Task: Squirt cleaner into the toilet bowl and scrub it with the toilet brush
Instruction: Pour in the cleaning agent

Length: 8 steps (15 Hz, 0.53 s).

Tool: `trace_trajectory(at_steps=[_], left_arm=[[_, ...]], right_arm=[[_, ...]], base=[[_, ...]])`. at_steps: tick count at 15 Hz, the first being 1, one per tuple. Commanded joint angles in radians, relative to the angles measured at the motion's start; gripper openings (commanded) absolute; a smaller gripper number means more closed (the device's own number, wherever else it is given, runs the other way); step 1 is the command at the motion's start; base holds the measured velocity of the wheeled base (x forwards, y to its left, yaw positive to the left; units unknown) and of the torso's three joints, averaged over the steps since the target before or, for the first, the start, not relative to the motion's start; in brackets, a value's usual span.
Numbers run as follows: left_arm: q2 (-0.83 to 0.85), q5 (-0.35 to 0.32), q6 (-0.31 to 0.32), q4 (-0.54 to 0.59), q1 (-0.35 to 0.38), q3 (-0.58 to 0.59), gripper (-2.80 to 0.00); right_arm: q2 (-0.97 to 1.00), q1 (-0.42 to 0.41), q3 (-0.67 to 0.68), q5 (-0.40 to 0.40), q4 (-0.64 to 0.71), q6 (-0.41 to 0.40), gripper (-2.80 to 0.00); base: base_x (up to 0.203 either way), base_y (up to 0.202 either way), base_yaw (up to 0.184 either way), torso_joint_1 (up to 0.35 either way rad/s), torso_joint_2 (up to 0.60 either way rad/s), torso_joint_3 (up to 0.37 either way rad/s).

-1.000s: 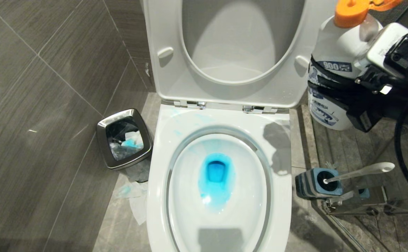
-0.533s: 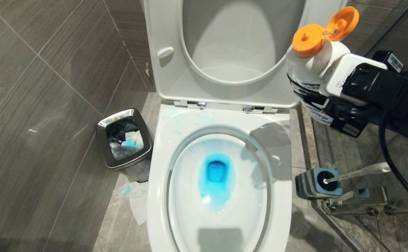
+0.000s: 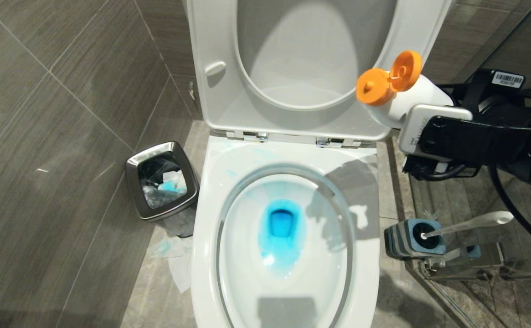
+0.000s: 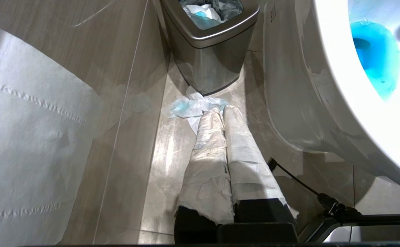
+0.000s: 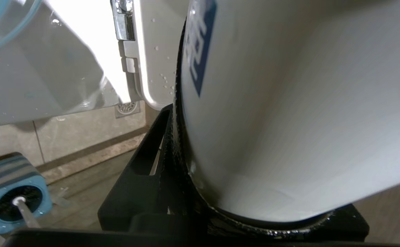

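Head view: you saw the toilet bowl (image 3: 288,255) filling the centre and lower frame, seat and lid raised toward the top. The cleaner (image 3: 281,234) lay as a vivid blue pool at the bowl's middle, with pale blue streaks on the rim at upper left of the opening. At centre right, the right pincer (image 3: 418,136) was clamped around a white bottle (image 3: 406,107), tilted with its orange flip cap (image 3: 386,79) open and pointing left, over the bowl's upper right corner. At lower right, the toilet brush (image 3: 470,223) stood in its grey-and-blue holder (image 3: 411,237) on the floor. A steel bin (image 3: 162,180) sat at centre left, tissues (image 3: 174,259) just below it.

Left wrist view: you saw the left pincer (image 4: 222,113) closed, its tissue-wrapped fingers (image 4: 210,151) pressed together at lower centre, above the floor beside the bin (image 4: 210,48); the blue pool (image 4: 376,56) showed at upper right.

Right wrist view: the bottle (image 5: 289,109) filled the right side, seated between black jaws; the brush holder (image 5: 12,192) appeared at lower left.
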Motion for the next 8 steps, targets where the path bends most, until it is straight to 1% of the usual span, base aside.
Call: trace_trajectory(at_steps=[1,5,8], left_arm=[[0.0,0.0,0.0,0.0,0.0,0.0,-2.8],[0.0,0.0,0.0,0.0,0.0,0.0,-2.8],[0.0,0.0,0.0,0.0,0.0,0.0,-2.8]], right_arm=[[-0.001,0.006,0.0,-0.006,-0.002,-0.048,-2.8],[-0.008,0.009,-0.009,-0.026,-0.002,-0.176,-2.8],[-0.014,0.05,-0.017,-0.098,-0.008,-0.278,-2.8]], base=[[0.0,0.0,0.0,0.0,0.0,0.0],[0.0,0.0,0.0,0.0,0.0,0.0],[0.0,0.0,0.0,0.0,0.0,0.0]])
